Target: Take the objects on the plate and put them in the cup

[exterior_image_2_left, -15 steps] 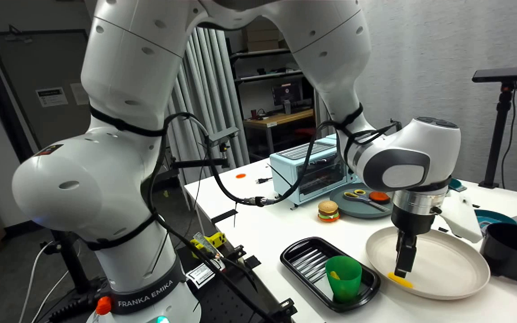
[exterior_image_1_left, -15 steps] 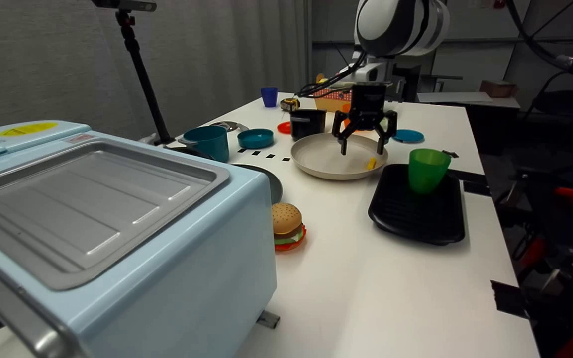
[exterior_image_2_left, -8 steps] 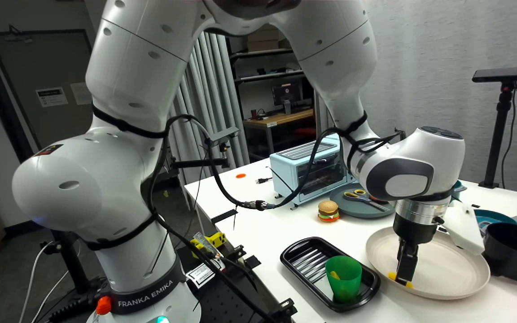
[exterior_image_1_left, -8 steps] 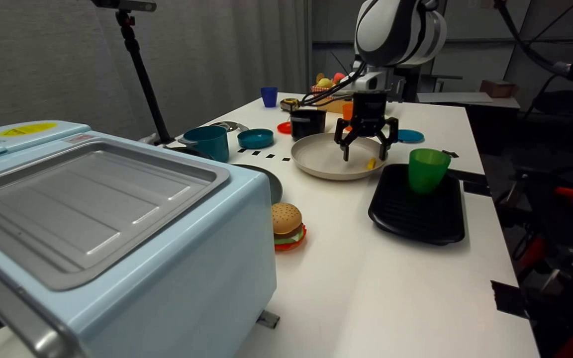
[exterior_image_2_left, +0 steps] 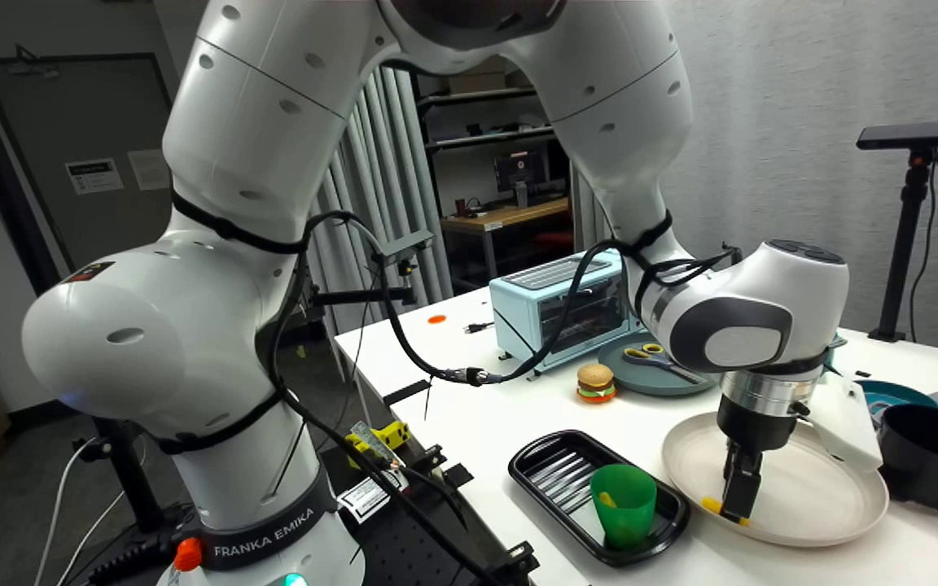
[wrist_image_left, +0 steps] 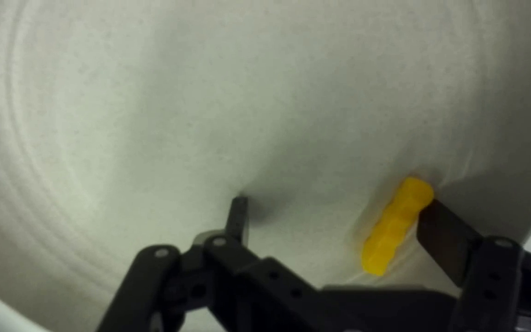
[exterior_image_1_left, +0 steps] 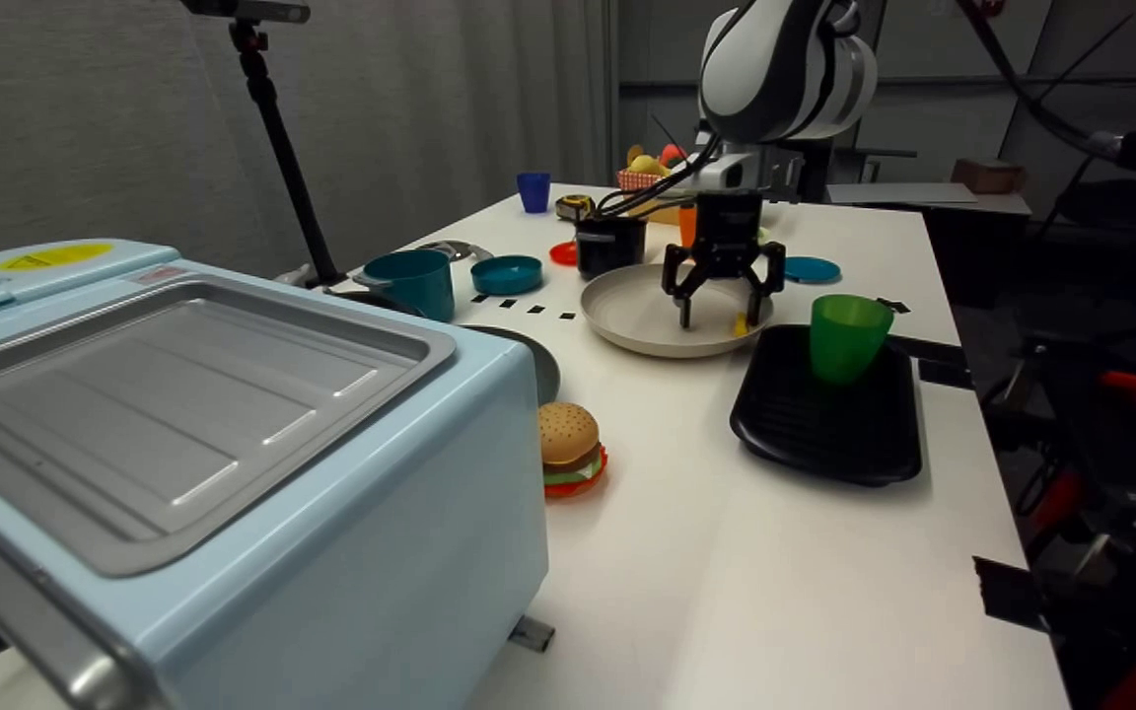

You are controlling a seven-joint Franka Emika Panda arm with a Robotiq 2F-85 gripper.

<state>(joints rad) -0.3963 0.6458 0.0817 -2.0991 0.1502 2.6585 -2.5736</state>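
Observation:
The cream plate [exterior_image_1_left: 622, 314] shows in both exterior views [exterior_image_2_left: 823, 509] and fills most of the wrist view [wrist_image_left: 132, 115]. One small yellow piece [wrist_image_left: 397, 226] lies on it near the rim on the tray side; exterior views show it partly hidden by a finger [exterior_image_1_left: 741, 325] [exterior_image_2_left: 712, 505]. My gripper [wrist_image_left: 334, 204] is open and low over the plate, its fingers on either side of the piece. The right finger in the wrist view appears to touch the piece; the left finger is apart from it. The green cup [exterior_image_1_left: 849, 340] stands upright in the black tray; something yellow [exterior_image_2_left: 607, 498] shows in it.
The black tray [exterior_image_1_left: 824, 434] sits beside the plate. A black pot [exterior_image_2_left: 933, 456] stands close to the plate's other side. A toy burger [exterior_image_1_left: 569, 449], a blue toaster oven [exterior_image_1_left: 430, 552] and a grey-green plate with scissors [exterior_image_2_left: 656, 382] are also on the table.
My open gripper has come down to the plate, with its fingers now on either side of the yellow piece. The plate and the piece have shifted very slightly towards the tray.

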